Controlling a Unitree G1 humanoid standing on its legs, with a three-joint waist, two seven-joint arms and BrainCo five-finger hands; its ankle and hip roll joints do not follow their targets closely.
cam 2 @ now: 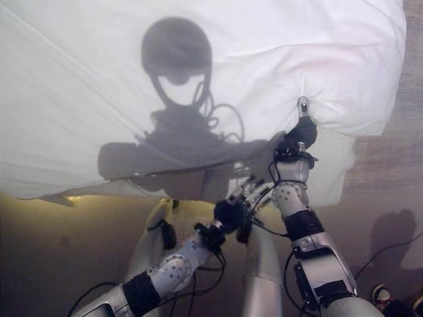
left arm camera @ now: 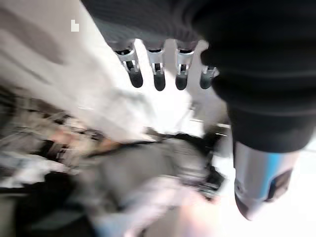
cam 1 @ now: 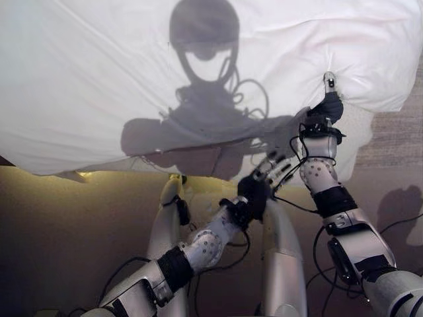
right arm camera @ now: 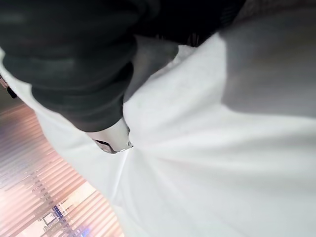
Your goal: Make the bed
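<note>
Duvet: a big white duvet (cam 1: 86, 86) covers the bed and takes up the whole upper part of the head views; its near edge hangs over the side of the bed, facing the robot, and sags lowest toward the robot's left.
Corner of the duvet: on the robot's right the cover bulges into a rounded, puffed corner (cam 2: 370, 79), and thin creases run into the spot where the right hand grips.
Right hand: the right hand (cam 1: 326, 105) is raised at the hanging edge near that corner — its thumb sticks up against the white cloth and the fingers are tucked into a fold, pinching the duvet. The right wrist view shows the cloth bunched tight against the hand's dark cover, with one silver tip pressed into it.
Left hand: the left hand (cam 1: 259, 185) hangs lower, just below the duvet's edge and beside the right forearm, apart from the cloth. In its wrist view the fingers (left arm camera: 159, 69) stand in a loose, straight row — holding nothing.
Bed side: under the overhang a band of warm yellowish light (cam 1: 86, 175) runs along the base of the bed.
Floor: dull brown floor (cam 1: 59, 244) in front of the bed; a paler woven carpet (cam 1: 396, 135) shows past the duvet's corner on the right.
</note>
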